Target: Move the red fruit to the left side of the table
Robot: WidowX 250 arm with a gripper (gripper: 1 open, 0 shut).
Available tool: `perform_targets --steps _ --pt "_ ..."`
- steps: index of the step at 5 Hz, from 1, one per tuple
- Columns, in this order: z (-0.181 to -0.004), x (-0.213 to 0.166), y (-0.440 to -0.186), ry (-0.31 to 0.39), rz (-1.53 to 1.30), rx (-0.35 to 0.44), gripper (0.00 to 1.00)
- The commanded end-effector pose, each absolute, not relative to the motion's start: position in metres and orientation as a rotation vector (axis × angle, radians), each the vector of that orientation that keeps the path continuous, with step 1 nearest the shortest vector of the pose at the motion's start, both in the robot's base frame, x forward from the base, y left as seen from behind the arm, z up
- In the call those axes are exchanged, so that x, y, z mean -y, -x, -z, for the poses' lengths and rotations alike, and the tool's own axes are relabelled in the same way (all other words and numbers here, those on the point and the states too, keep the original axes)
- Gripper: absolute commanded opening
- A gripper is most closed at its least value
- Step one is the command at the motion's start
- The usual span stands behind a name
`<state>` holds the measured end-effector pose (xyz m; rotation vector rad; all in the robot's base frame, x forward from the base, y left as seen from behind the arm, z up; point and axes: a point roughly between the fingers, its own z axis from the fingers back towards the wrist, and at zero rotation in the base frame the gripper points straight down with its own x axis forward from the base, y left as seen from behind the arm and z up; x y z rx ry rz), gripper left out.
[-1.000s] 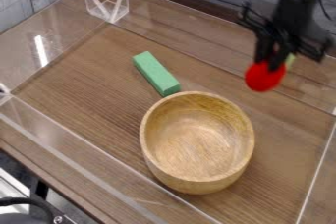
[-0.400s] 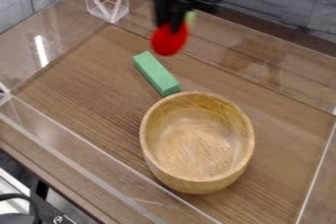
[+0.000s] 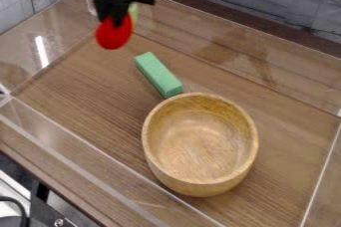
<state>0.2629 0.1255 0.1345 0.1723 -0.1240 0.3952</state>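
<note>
Clamped shut around the red fruit (image 3: pixel 112 33), the black claw (image 3: pixel 116 16) hangs over the far left part of the table (image 3: pixel 80 102), pointing nearly straight down, with the fruit lifted clear of the wood. Clear acrylic walls (image 3: pixel 60 10) edge the brown wood-grain tabletop on all sides. Nearest the camera, right of centre, sits the round wooden bowl (image 3: pixel 200 141), upright, the biggest thing on the surface. Just beyond its far left rim lies the green block (image 3: pixel 158 74), flat and angled, close to the bowl. Smallest is the glossy fruit itself, up left of the block.
</note>
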Motion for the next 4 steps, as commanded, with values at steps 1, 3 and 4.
perform_targets --steps 1,3,4 --pt "-0.134 -0.148 -0.260 -0.196 -0.403 0.151 0.00" --pt "-0.107 -0.175 -0.256 -0.208 -0.434 0.131 0.00" --pt "-0.093 -0.183 -0.255 -0.209 -0.436 0.127 0.00"
